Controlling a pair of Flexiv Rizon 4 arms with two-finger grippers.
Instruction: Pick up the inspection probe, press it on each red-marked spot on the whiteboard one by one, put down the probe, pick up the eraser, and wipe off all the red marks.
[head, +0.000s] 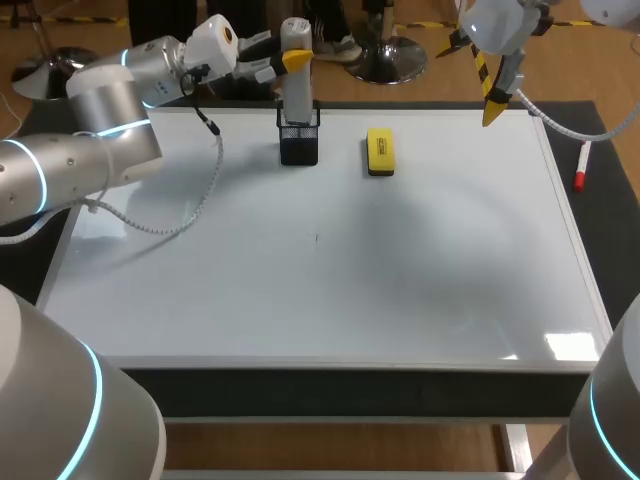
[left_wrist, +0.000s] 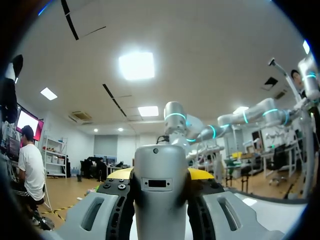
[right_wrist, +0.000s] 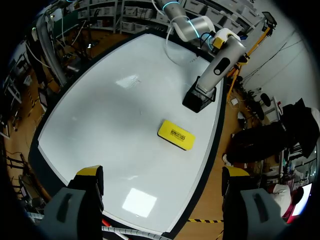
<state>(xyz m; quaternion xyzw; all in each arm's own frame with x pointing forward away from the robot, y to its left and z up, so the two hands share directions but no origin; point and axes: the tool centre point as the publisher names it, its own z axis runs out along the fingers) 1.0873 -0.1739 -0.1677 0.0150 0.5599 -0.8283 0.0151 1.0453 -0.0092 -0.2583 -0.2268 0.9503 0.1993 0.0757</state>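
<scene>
**Count of items in view**

One whiteboard (head: 330, 290) is lying flat. One inspection probe (head: 297, 80), one black mesh holder (head: 299, 148), one yellow eraser (head: 380, 152) and one red-tipped marker (head: 581, 168) are showing. Two robot arms are appearing: a left arm (head: 90, 140) and a right arm (head: 500, 30).

Dark tabletop (head: 610, 230); pale metal frame (head: 330, 428) under near edge; bright light glare (head: 572, 346) near right corner.

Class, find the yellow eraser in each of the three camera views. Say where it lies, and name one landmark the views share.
Head view: the eraser lies on the whiteboard, beside the black holder.
Left wrist view: not in it.
Right wrist view: on the whiteboard, ahead of the open right gripper, near the holder.
Shared landmark: the grey probe in the holder, seen in all three.
</scene>
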